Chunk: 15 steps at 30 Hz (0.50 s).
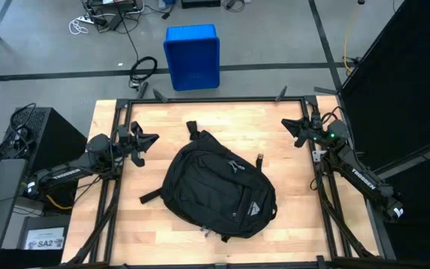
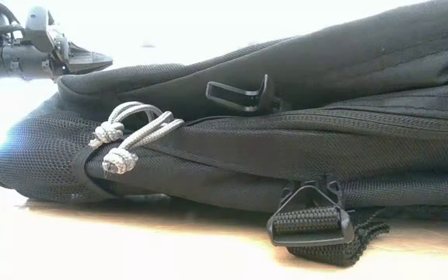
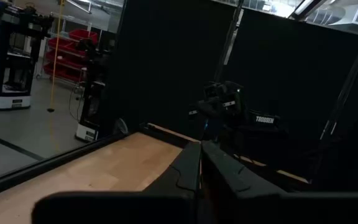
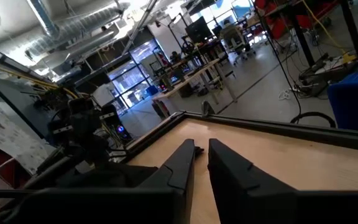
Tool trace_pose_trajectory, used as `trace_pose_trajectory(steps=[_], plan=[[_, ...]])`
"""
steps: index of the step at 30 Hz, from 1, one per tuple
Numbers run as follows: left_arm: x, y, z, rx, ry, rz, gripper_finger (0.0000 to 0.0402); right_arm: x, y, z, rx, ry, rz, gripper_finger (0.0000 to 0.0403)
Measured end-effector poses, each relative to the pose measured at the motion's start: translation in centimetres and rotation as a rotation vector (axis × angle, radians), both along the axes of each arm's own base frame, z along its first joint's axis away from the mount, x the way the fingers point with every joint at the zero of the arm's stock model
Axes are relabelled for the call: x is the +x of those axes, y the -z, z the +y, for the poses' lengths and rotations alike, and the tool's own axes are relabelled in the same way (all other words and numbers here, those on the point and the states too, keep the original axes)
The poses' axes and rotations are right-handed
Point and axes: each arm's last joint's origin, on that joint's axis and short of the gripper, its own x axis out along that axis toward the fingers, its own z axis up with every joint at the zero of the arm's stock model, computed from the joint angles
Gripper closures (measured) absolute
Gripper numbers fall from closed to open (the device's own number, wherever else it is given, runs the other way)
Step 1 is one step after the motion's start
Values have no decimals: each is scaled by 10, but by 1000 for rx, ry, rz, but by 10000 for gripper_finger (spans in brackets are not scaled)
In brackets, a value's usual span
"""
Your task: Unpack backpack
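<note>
On the middle of the pale wooden table (image 1: 163,127) lies a large, rounded black fabric backpack (image 1: 215,187), flat, its small white triangular logo (image 1: 253,210) facing up and grey cord zipper pulls (image 2: 127,136) showing on its side. Left pincer (image 1: 149,142), fingers pressed together and holding nothing, hovers near the table's left edge. Right pincer (image 1: 290,127), fingers nearly together and likewise holding nothing, hovers near the right edge. Beyond the table stands a blue plastic crate (image 1: 192,56) on the floor.

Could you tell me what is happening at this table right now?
Nothing is being handled yet. A black backpack lies flat in the middle of the wooden table, zipped shut as far as can be seen. The left gripper and the right gripper both wait shut and empty at the table's side edges, clear of the bag. Unpacking has not begun.
</note>
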Motion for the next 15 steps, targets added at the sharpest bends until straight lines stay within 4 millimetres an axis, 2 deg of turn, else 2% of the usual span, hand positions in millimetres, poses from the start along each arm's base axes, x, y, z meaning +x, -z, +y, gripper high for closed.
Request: trace_pose_trajectory(steps=[15], plan=[[0,0,0,0,0,0,402,0,0,0,-1,0,0,376]])
